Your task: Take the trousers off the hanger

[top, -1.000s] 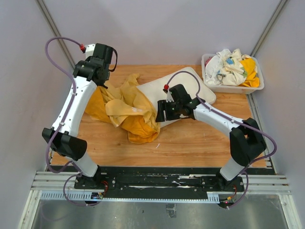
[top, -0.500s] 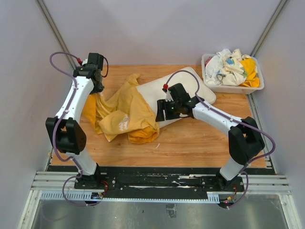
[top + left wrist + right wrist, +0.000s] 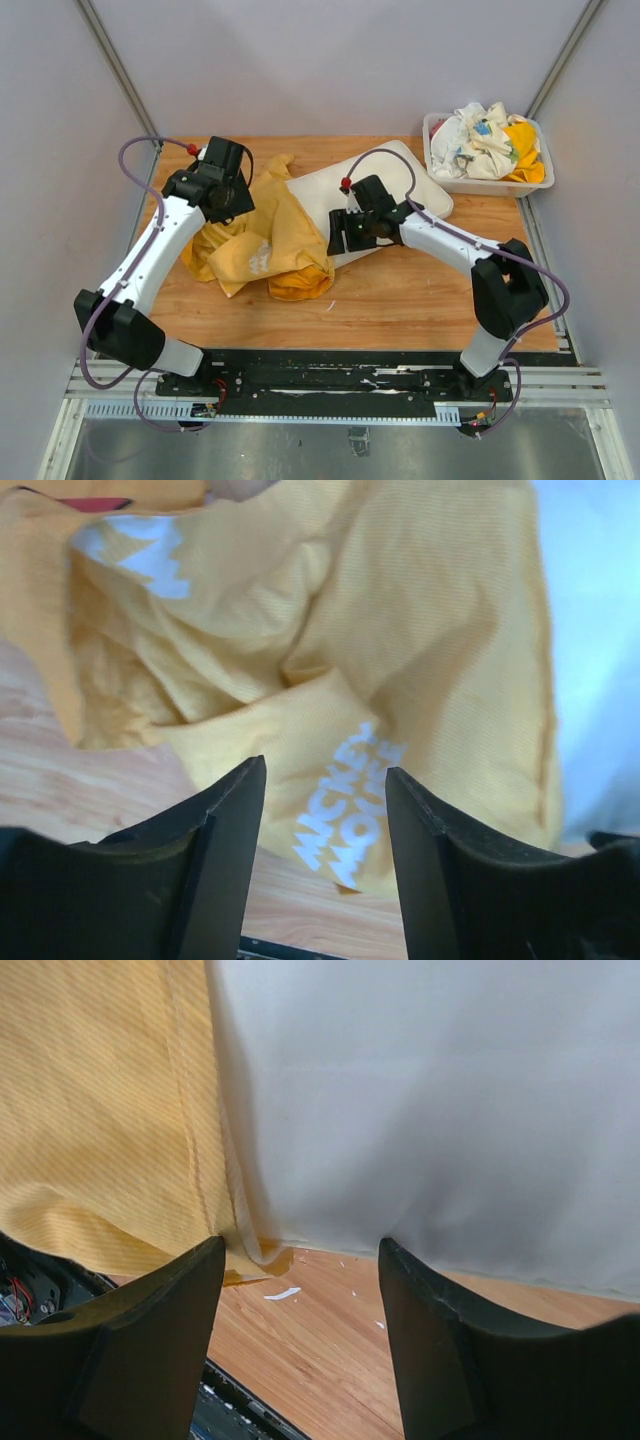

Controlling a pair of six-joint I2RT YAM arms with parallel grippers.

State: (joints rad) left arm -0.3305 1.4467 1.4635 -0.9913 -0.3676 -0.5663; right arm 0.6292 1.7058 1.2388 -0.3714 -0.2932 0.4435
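The yellow trousers (image 3: 265, 235) lie crumpled on the wooden table, one part draped over the left end of a white cushion (image 3: 400, 180). A white printed word shows on a fold (image 3: 345, 810). The hanger is hidden. My left gripper (image 3: 235, 200) hangs over the trousers' left part, open, with nothing between its fingers (image 3: 325, 770). My right gripper (image 3: 345, 235) is open and empty at the cushion's near edge, where the yellow trousers (image 3: 90, 1110) meet the white cushion (image 3: 430, 1110); bare wood shows between its fingers (image 3: 300, 1250).
A white bin (image 3: 480, 186) heaped with mixed clothes stands at the back right corner. Grey walls close in on the table left and right. A black rail runs along the near edge (image 3: 330, 375).
My left gripper has opened and let go of the trousers, then swung right and nearer over the heap. The cloth has dropped flatter. The right arm has hardly moved.
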